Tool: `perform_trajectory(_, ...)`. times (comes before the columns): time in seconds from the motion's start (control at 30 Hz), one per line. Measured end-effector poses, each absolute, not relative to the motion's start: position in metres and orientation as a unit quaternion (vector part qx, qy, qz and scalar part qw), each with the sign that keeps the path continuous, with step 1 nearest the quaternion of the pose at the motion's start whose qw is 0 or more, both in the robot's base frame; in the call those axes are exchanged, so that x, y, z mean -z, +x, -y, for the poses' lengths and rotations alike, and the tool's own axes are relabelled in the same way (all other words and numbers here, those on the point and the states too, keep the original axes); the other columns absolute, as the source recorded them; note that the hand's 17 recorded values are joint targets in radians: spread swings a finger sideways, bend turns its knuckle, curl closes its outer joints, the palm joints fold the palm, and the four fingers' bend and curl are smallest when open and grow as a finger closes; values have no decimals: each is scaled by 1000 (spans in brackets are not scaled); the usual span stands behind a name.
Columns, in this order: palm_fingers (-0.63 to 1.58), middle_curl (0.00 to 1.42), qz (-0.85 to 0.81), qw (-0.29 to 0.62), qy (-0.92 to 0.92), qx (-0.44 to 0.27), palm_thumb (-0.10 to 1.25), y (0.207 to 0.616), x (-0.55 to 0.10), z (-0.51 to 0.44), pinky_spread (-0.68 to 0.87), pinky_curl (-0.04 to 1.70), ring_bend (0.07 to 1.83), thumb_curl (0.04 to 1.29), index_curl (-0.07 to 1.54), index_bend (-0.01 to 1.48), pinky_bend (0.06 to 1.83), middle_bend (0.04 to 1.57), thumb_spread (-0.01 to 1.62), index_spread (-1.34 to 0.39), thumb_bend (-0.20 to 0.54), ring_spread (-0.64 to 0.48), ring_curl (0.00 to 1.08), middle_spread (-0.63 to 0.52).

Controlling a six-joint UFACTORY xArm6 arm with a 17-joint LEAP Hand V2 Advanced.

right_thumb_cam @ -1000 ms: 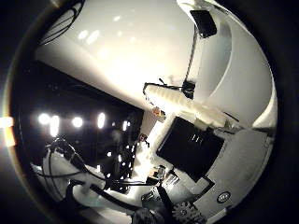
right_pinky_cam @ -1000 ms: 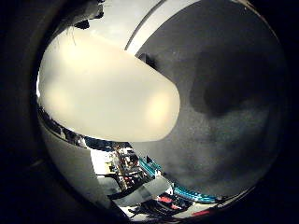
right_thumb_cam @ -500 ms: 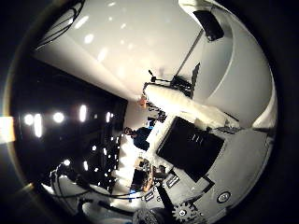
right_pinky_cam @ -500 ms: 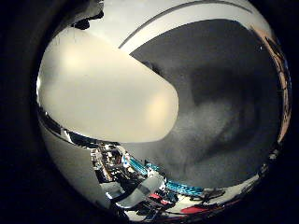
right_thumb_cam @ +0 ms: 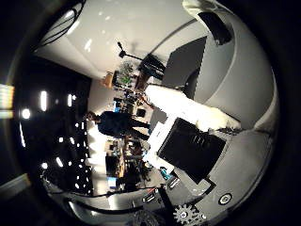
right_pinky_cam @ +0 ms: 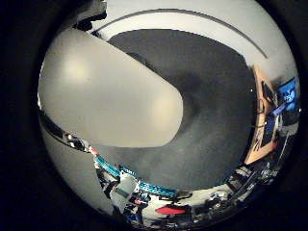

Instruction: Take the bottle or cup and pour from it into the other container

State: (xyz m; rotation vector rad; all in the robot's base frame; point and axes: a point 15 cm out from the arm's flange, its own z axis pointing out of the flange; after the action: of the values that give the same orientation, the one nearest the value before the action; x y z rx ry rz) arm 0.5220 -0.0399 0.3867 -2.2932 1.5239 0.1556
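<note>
A pale, smooth, round-ended finger of mine fills much of the little finger side view, close against my palm. A white curved part of my right hand also rises in the thumb side view, where a white finger reaches across next to it above the black palm parts. The hand holds no container. Below and behind the hand lies a dark grey tabletop. No cup or bottle shows in either view.
The dark grey surface is the tabletop. Beyond the table's edge stand a wooden desk with screens, teal parts and a red item. The thumb side view looks out into a dim room with ceiling lights.
The whole background has swung round in both views while the pale finger kept its place against the palm: the hand has turned.
</note>
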Motion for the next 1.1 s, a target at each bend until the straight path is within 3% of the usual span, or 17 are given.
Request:
perform_trajectory(0.83, 1135, 710, -340, -165, -906, 190, 734, 556, -388, -62, -444, 599, 1174, 405, 1029, 293, 1057, 1006, 990, -492, -27, -227, 564, -205)
perform_trajectory(1.1, 1135, 712, -293, -241, -895, 234, 718, 566, -379, -81, -447, 602, 1176, 398, 1024, 293, 1059, 1007, 991, -511, -26, -228, 560, -204)
